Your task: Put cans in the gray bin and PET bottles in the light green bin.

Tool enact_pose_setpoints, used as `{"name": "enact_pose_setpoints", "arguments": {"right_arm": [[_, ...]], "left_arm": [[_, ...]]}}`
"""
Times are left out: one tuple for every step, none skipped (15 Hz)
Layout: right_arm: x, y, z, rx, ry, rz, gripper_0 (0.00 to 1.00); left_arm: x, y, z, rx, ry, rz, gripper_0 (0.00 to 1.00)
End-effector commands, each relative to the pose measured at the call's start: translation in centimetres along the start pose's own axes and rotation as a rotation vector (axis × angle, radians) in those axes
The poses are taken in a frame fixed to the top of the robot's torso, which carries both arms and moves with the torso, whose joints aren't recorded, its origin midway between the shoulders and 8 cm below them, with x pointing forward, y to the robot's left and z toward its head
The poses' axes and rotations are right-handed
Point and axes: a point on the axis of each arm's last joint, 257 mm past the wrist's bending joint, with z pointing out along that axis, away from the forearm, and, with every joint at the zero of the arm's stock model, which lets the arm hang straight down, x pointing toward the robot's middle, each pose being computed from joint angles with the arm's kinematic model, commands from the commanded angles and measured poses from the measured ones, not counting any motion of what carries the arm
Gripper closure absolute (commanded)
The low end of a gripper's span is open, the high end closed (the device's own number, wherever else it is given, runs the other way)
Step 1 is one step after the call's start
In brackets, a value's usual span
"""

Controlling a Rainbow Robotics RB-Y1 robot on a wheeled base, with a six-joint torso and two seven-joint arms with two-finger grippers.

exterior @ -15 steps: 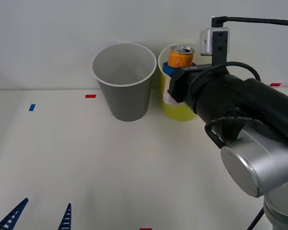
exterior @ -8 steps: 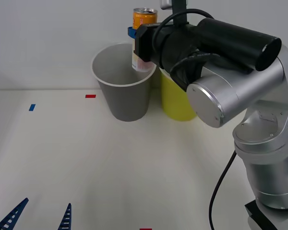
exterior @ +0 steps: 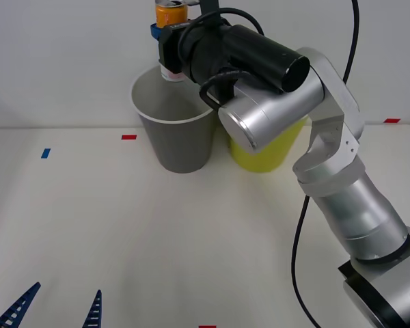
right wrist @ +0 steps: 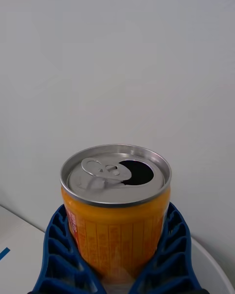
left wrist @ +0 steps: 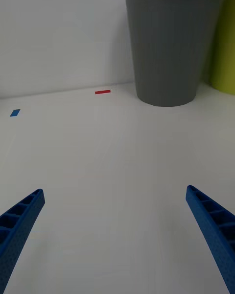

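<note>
The right gripper is raised above the table and is closed on the can, holding it upright over the back part of the gray bin. In the front view the lower end of the can is just above the white rim of this bin, and the can is not inside it. The right wrist view shows the can between the two blue ribbed fingers, which press on its orange body from both sides; its silver top has the pull tab and the drinking hole is open. The light green bin stands just beside the gray bin, on the robot's right side of it, and the right arm covers part of it. The left gripper is low at the near edge of the table, well apart from both bins, with its fingers spread wide and nothing between them. A red mark and a blue mark lie on the table on the robot's left side of the gray bin.
</note>
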Motion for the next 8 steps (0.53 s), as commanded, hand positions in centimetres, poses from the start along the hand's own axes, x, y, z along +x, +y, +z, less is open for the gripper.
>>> {"name": "enact_pose_setpoints", "arguments": {"right_arm": [[0.4, -0.4, 1.9, 0.000, -0.003, -0.011, 1.00], [0.6, -0.3, 2.5, -0.001, -0.003, -0.011, 1.00], [0.7, -0.4, 3.0, -0.003, -0.008, -0.007, 1.00], [0.9, -0.2, 3.4, -0.006, -0.011, -0.002, 1.00], [1.0, 0.0, 3.4, -0.010, -0.009, -0.003, 1.00], [1.0, 0.3, 3.4, -0.015, -0.007, -0.004, 1.00], [1.1, 0.4, 3.4, -0.016, -0.006, -0.004, 1.00], [1.1, 0.2, 3.4, -0.012, -0.006, -0.006, 1.00]], "left_arm": [[0.0, 0.0, 0.0, 0.000, 0.000, 0.000, 0.00], [0.0, 0.0, 0.0, 0.000, 0.000, 0.000, 0.00], [0.0, 0.0, 0.0, 0.000, 0.000, 0.000, 0.00], [0.0, 0.0, 0.0, 0.000, 0.000, 0.000, 0.00], [0.0, 0.0, 0.0, 0.000, 0.000, 0.000, 0.00], [0.0, 0.0, 0.0, 0.000, 0.000, 0.000, 0.00], [0.0, 0.0, 0.0, 0.000, 0.000, 0.000, 0.00], [0.0, 0.0, 0.0, 0.000, 0.000, 0.000, 0.00]]}}
